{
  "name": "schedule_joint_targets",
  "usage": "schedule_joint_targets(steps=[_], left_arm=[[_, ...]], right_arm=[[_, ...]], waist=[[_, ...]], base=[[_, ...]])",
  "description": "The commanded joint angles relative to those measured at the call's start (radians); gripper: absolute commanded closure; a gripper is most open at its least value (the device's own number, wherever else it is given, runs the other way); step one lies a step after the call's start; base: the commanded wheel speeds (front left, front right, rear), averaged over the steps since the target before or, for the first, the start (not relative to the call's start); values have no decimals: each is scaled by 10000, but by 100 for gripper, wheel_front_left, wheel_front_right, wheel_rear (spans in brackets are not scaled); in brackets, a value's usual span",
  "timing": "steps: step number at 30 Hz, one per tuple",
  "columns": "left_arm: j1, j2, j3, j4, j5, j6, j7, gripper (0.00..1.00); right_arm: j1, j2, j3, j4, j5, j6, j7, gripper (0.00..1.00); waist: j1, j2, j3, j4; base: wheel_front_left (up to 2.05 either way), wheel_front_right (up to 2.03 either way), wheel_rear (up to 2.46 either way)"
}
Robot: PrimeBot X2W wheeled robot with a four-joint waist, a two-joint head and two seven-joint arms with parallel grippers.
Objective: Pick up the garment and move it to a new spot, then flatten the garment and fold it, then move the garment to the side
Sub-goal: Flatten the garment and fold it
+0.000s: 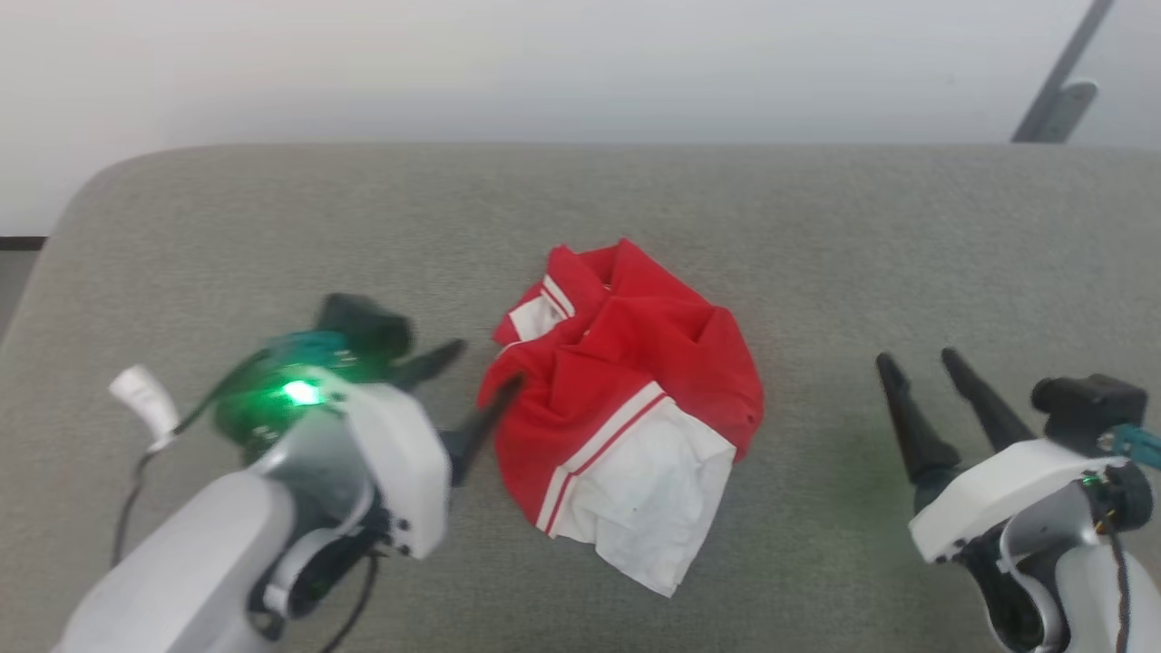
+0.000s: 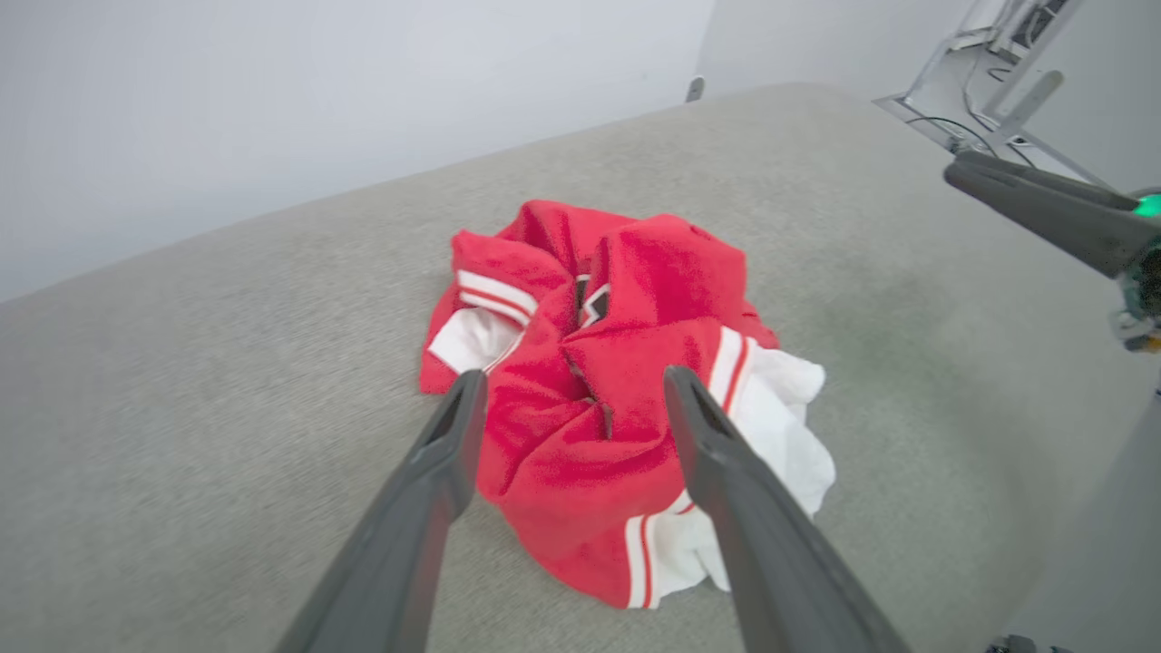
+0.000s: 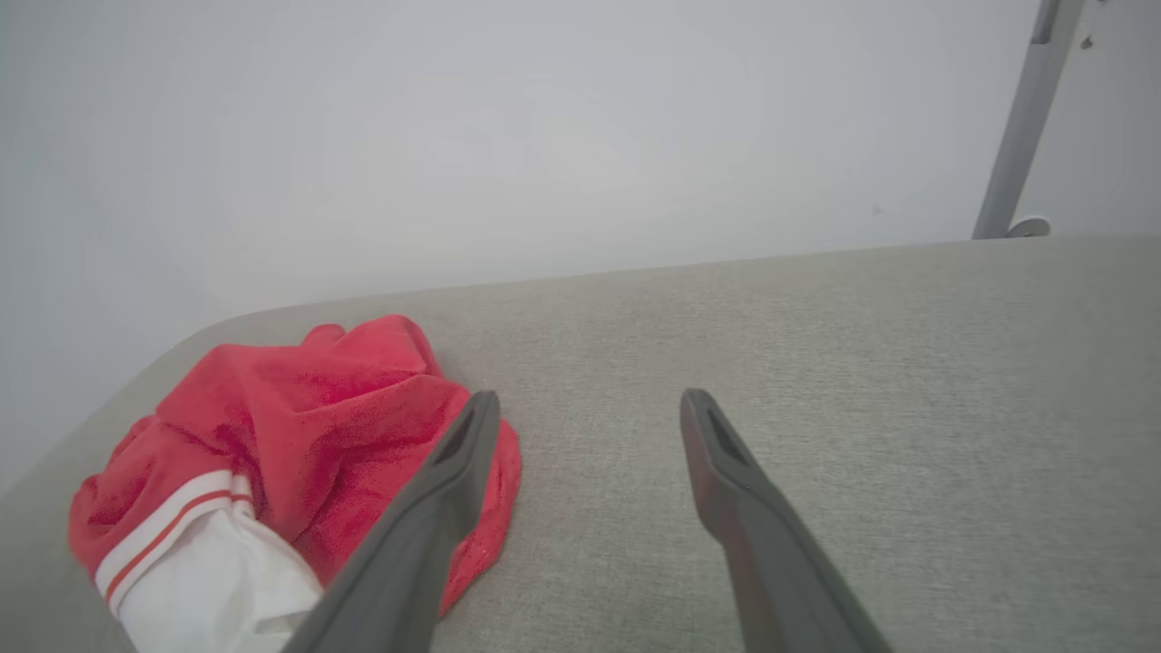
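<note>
The garment (image 1: 626, 399) lies crumpled in a heap mid-surface, bright red with white panels and red-and-white striped trim. My left gripper (image 1: 488, 363) is open at the heap's left edge, fingers pointing right; one fingertip (image 1: 512, 383) hovers well above the red cloth. In the left wrist view its fingers (image 2: 575, 374) stand wide apart on either side of a red fold of the garment (image 2: 635, 299), not closed on it. My right gripper (image 1: 914, 357) is open, well to the right of the heap, over bare surface. The right wrist view shows its spread fingers (image 3: 590, 397) with the garment (image 3: 299, 417) off to the left.
The grey fabric-covered surface (image 1: 227, 236) has rounded far corners and a pale wall behind it. A grey metal stand (image 1: 1061, 91) rises beyond the far right edge. The right gripper's dark finger (image 2: 1043, 204) crosses the left wrist view's upper right.
</note>
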Motion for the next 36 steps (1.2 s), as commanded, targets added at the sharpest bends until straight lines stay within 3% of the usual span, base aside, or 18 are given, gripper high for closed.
schedule_joint_targets(steps=[1, 8, 14, 23, 34, 35, 36], left_arm=[[127, 7, 116, -54, 20, 85, -158, 0], [1003, 622, 925, 85, 624, 519, -2092, 0], [1875, 816, 1633, 615, 696, 878, -3721, 0], [3050, 533, 2392, 1002, 298, 1017, -5509, 0], [3601, -117, 2929, 1312, 167, 754, -6029, 0], [3604, -183, 2981, 1343, 162, 719, -6032, 0], [3610, -219, 3028, 1374, 206, 675, -6043, 0]], right_arm=[[110, -48, 47, -64, 91, -3, 74, 0], [318, -324, 853, -397, 431, -3, 1026, 0], [496, -592, 1573, -818, 828, -3, 2278, 0], [702, -842, 1912, -1233, 1008, -3, 4091, 0], [-3, -648, 2225, -110, 691, -2, 5367, 0], [-146, -707, 2341, -6, 593, -2, 5381, 36], [-254, -714, 2361, 93, 582, -3, 5332, 100]], waist=[[0, 0, -94, 142], [0, 0, -227, 653], [0, 0, -250, 1077], [0, 0, -224, 1633], [0, 0, 22, 2184], [0, 0, 51, 2226], [0, 0, 75, 2253]], base=[[0, 0, 0], [0, 0, 0], [0, 0, 0], [0, 0, 0], [0, 0, 0], [0, 0, 0], [0, 0, 0]])
